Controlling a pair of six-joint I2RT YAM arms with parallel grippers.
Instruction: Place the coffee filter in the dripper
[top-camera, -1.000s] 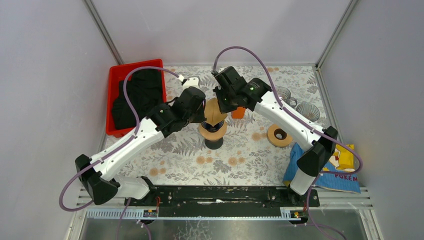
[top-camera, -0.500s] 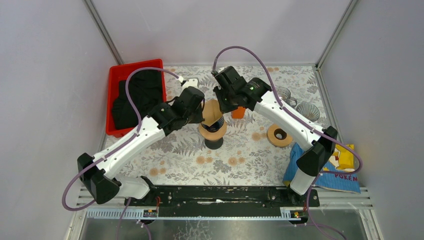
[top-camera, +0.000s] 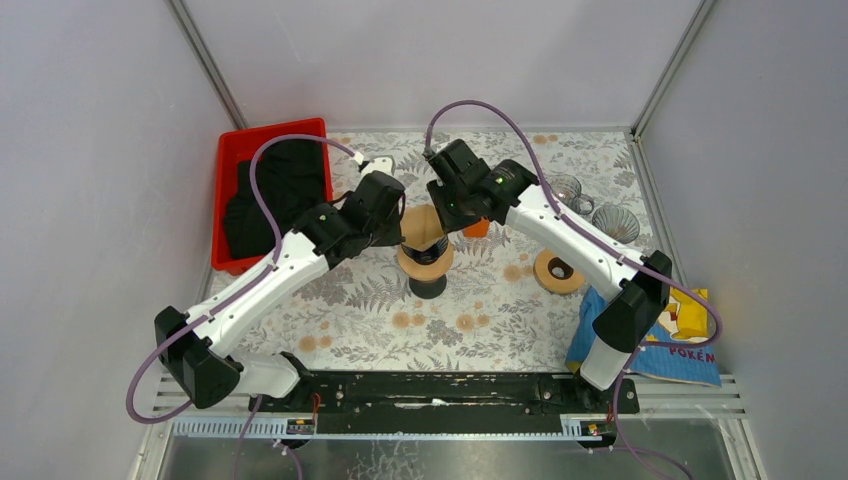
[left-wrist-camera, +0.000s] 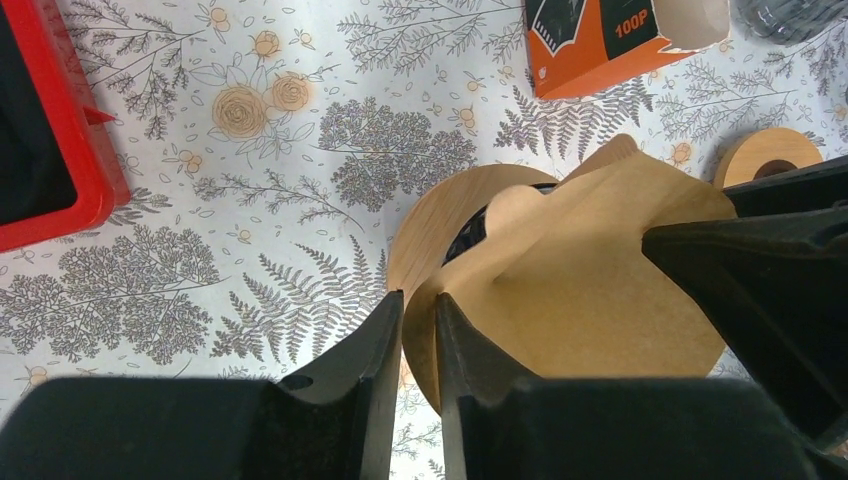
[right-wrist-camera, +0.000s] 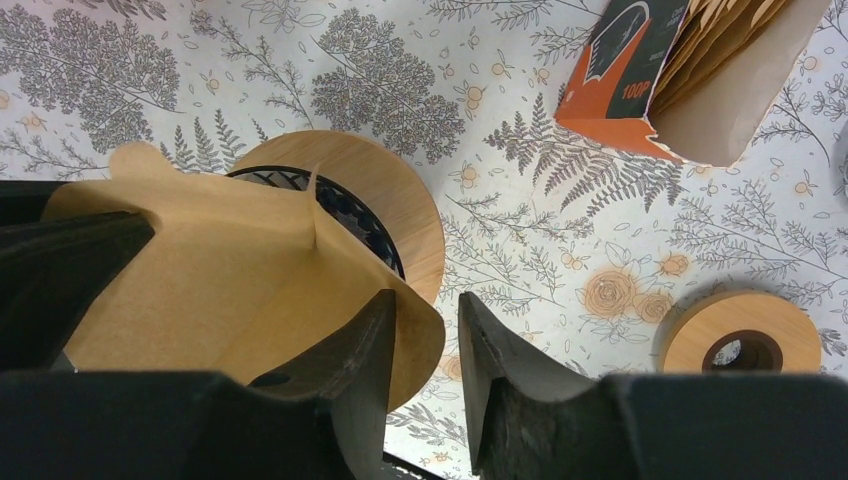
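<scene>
Left arm (top-camera: 272, 278): white links, black joints; stretched forward and inward toward the midline.
Right arm (top-camera: 572, 236): same build; stretched forward and inward, wrist opposite the left wrist.
Left gripper (left-wrist-camera: 418, 300): black fingers angled down; narrow gap between jaws.
Right gripper (right-wrist-camera: 425, 300): black fingers angled down; jaws apart, wider gap.

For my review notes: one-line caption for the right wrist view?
Right gripper, jaws apart, straddles the edge of the coffee filter over the wood-rimmed dripper; orange filter box beyond.

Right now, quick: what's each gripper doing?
Left gripper: narrowly open, filter edge in the gap, not pinched.
Right gripper: open wider, filter edge loose in the gap.
</scene>
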